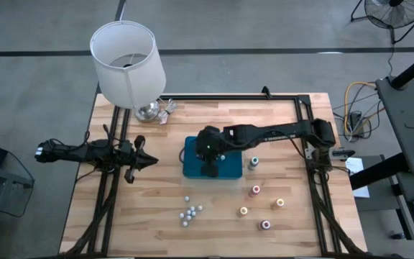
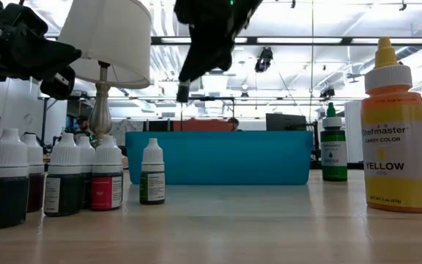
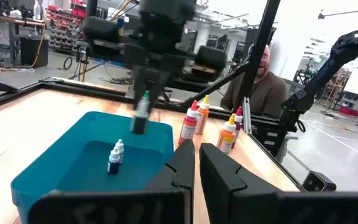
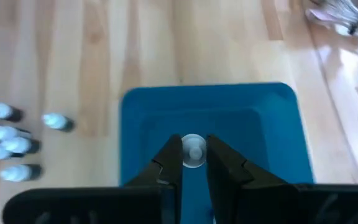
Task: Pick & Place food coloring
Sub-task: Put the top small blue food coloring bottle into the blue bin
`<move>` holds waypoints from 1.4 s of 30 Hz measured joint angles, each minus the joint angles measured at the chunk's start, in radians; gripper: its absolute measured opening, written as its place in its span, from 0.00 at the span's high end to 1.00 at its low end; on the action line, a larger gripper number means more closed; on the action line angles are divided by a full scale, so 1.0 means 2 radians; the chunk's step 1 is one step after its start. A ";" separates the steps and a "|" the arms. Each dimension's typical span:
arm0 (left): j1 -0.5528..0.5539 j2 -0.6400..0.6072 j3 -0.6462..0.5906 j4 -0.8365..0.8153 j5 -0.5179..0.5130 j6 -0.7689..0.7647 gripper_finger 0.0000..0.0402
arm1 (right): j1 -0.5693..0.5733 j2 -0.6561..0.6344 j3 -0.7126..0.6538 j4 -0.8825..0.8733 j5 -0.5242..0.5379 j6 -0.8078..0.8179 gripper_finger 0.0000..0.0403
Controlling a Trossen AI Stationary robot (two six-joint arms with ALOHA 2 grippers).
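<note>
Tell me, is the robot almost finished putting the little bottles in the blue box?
Not yet. Two small bottles already stand inside the blue tray. The right tool holds another white-capped bottle above the tray. Left outside: a cluster of small white-capped bottles, plus five bigger colour-capped bottles to the tray's right. The left tool waits, shut, beside the tray.
</note>
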 joint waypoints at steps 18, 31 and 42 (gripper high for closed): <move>0.000 0.001 0.000 0.000 0.000 0.000 1.00 | -0.046 0.072 -0.018 0.013 -0.005 -0.029 0.91; 0.000 0.001 0.000 0.000 0.000 0.000 1.00 | -0.059 0.100 -0.029 0.016 -0.004 -0.022 0.91; 0.000 0.001 0.000 0.000 0.000 0.000 1.00 | -0.058 0.097 -0.035 0.017 -0.006 -0.022 0.91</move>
